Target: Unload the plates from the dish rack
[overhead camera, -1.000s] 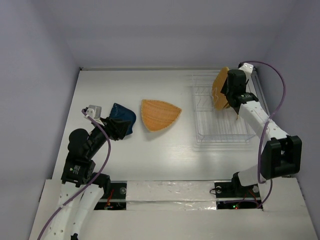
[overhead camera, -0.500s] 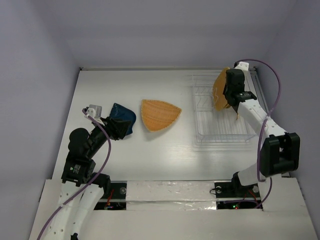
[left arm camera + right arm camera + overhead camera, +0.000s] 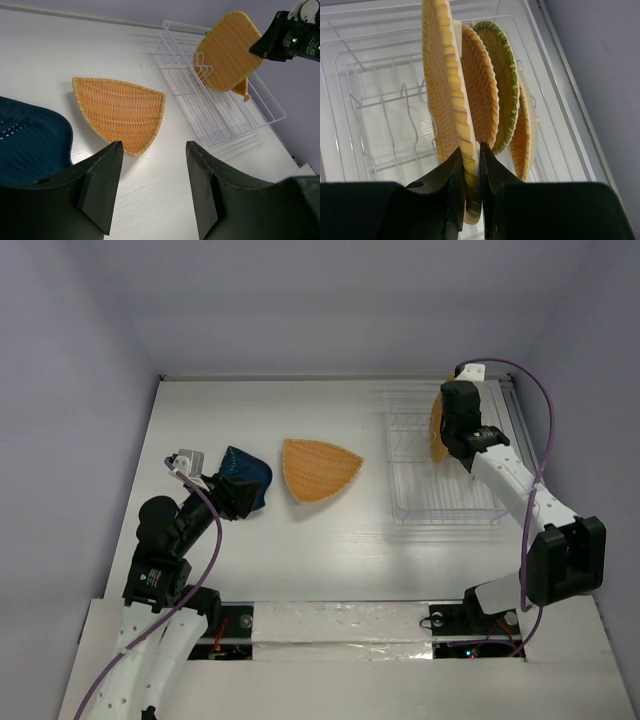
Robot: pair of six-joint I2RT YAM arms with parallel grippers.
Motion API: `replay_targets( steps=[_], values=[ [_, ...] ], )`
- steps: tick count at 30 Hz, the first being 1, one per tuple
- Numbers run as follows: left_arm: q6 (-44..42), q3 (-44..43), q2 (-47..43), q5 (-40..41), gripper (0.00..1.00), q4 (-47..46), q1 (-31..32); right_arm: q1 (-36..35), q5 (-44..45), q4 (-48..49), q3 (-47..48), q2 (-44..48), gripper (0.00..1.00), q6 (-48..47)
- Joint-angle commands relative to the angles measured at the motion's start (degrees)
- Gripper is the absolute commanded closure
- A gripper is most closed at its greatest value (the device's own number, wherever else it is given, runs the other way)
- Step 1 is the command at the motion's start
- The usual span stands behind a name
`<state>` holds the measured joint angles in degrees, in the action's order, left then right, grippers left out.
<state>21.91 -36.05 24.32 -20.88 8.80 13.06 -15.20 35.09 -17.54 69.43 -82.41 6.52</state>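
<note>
The white wire dish rack (image 3: 445,522) stands at the right of the table with several woven orange-tan plates upright in it. My right gripper (image 3: 470,150) is shut on the lower rim of the nearest one, a rounded-square plate (image 3: 442,75). Behind it stand a second woven plate (image 3: 482,85) and a green-rimmed one (image 3: 504,75). The held plate (image 3: 227,50) shows tilted above the rack (image 3: 215,115) in the left wrist view. A leaf-shaped plate (image 3: 318,469) and a dark blue plate (image 3: 248,476) lie flat on the table. My left gripper (image 3: 154,145) hovers open and empty beside the blue plate (image 3: 30,145).
The rack sits close to the right wall, with a metal rail (image 3: 565,85) along the table edge beside it. Bare white table (image 3: 330,540) lies between the leaf-shaped plate and the arm bases. A back wall bounds the far edge.
My right gripper has closed onto the rim of the rounded-square plate and shifted slightly to the left with it. The left arm has not moved.
</note>
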Motion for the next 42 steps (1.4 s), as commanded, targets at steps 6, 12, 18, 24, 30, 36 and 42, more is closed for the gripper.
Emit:
replay_targets(
  steps=[6,12,18,24,30,36,42],
  values=[
    [0.32,0.46,0.47,-0.56,0.50,-3.26,0.21,-1.94,5.43,1.19,5.10,13.41,1.00,2.88],
    [0.24,0.46,0.56,-0.65,0.50,-3.26,0.21,-2.46,-1.84,1.72,4.67,20.79,1.00,6.39],
    [0.24,0.54,0.56,-0.74,0.51,-3.35,-0.32,-3.16,-26.76,11.26,-2.35,25.63,1.00,17.63],
    [0.24,0.46,0.65,-0.74,0.51,-3.26,-0.84,-7.56,-42.54,29.54,-10.88,20.20,1.00,31.95],
    [0.24,0.55,0.65,-0.65,0.51,-3.26,-0.84,-14.23,-44.67,42.12,-12.39,9.48,1.00,42.07],
    [0.32,0.63,0.47,-0.65,0.51,-3.17,-0.84,-16.09,-44.06,52.67,-14.84,0.07,1.00,50.07],
    [0.24,0.63,0.47,-1.00,0.51,-3.35,-0.84,-16.61,-42.21,56.47,-16.17,-6.08,1.00,54.47]
  ],
)
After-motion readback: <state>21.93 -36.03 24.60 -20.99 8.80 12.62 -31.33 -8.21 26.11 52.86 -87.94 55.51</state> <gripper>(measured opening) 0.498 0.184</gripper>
